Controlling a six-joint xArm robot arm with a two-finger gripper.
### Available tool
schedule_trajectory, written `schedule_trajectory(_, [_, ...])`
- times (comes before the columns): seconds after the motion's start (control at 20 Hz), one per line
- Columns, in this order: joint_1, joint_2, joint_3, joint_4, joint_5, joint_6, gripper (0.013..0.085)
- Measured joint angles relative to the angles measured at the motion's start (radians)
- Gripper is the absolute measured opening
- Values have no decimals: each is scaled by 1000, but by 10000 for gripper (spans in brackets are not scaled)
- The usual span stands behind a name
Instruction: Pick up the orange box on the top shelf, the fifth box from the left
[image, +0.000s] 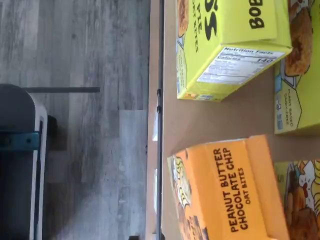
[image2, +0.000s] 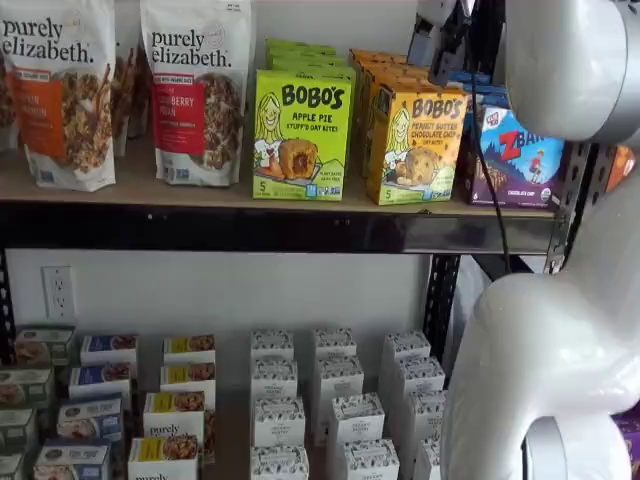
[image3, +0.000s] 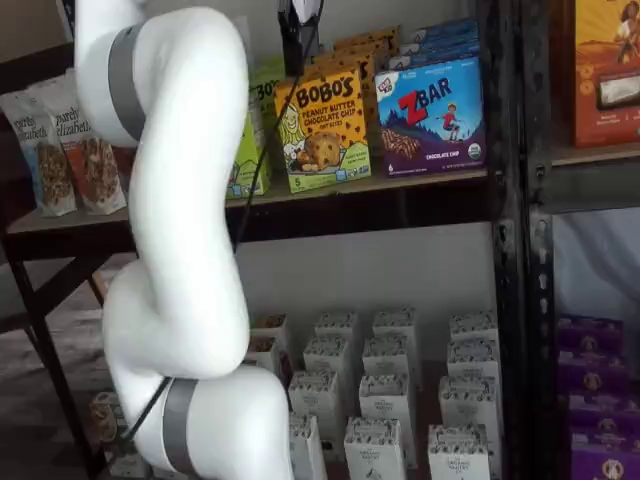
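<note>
The orange box (image2: 416, 145) stands at the top shelf's (image2: 250, 228) front edge, a bare strip of board separating it from the green box (image2: 301, 133); the ZBar box (image2: 520, 157) sits close on its other side. The gripper (image3: 298, 35) hangs above it, fingers apart.

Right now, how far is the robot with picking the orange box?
Done: the gripper hangs above the orange box, seemingly just behind its top edge. In hand: nothing; the box stands untouched on the top shelf, between the green box and the ZBar box. Left: descend, close, lift.
</note>
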Motion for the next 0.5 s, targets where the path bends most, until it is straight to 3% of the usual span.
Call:
schedule_trajectory(0.15, [21, -34, 53, -29, -51, 7, 850])
schedule_trajectory(0.5, [49, -58, 98, -48, -83, 26, 850])
